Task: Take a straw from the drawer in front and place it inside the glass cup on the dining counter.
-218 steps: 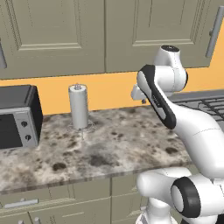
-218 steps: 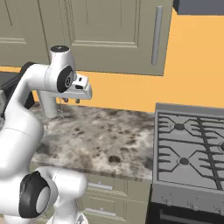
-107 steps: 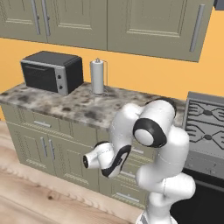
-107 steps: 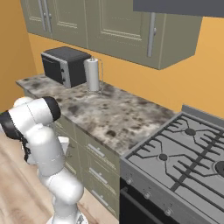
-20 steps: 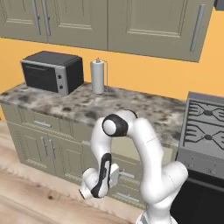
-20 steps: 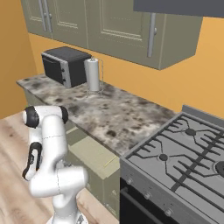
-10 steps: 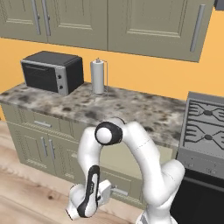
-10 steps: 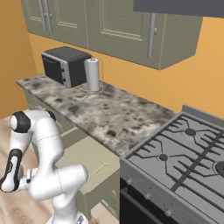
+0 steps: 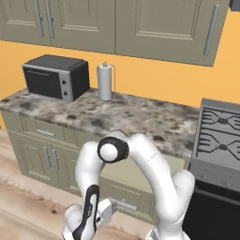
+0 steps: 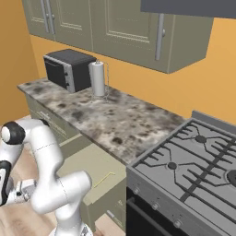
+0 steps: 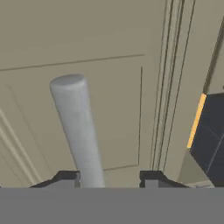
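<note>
Drawer [image 9: 140, 176] stands pulled out under the worktop [image 9: 140, 119], seen from the left. From the right, a straw [image 10: 105, 178] lies inside. Hand camera: fingers [image 11: 65, 177] released astride the silver handle [image 11: 78, 131], not clamped.

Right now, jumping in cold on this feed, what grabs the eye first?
The drawer stands pulled out under the stone-topped cabinets, pale inside, with a thin straw lying in it. The white arm folds down low in front of it. In the hand view, the silver bar handle runs up between the fingertips of the gripper.
</note>
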Robot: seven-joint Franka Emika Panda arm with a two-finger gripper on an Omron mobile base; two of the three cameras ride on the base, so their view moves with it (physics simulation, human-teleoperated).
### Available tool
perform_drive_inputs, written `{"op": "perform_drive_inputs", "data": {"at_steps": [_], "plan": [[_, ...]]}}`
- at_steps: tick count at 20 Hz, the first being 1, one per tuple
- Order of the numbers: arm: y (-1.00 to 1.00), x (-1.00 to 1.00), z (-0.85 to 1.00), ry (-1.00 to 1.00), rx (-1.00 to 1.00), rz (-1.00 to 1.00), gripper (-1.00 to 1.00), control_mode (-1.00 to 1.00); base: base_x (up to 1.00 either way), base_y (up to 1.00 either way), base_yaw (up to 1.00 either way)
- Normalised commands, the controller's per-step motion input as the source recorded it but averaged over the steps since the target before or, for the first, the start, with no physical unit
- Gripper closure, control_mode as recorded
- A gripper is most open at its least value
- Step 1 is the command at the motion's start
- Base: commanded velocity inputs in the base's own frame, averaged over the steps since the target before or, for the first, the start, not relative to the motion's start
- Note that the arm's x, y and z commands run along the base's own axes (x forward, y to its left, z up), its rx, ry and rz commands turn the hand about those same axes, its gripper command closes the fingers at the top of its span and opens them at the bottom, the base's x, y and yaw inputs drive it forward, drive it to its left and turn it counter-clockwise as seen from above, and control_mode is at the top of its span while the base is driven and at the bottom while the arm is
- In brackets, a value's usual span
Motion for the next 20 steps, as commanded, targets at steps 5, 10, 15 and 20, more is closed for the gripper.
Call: {"op": "perform_drive_inputs", "data": {"at_steps": [5,10,15,20], "plan": [[0.04,-0.56,1.0,0.03,0.3,0.0,-1.0,-1.0,0.0,0.0,0.0],[0.0,-0.34,1.0,0.0,0.42,0.0,-1.0,-1.0,0.0,0.0,0.0],[-0.16,-0.02,1.0,-0.15,0.36,0.0,-1.0,-1.0,0.0,0.0,0.0],[-0.45,0.05,1.0,-0.17,0.34,0.0,-1.0,-1.0,0.0,0.0,0.0]]}}
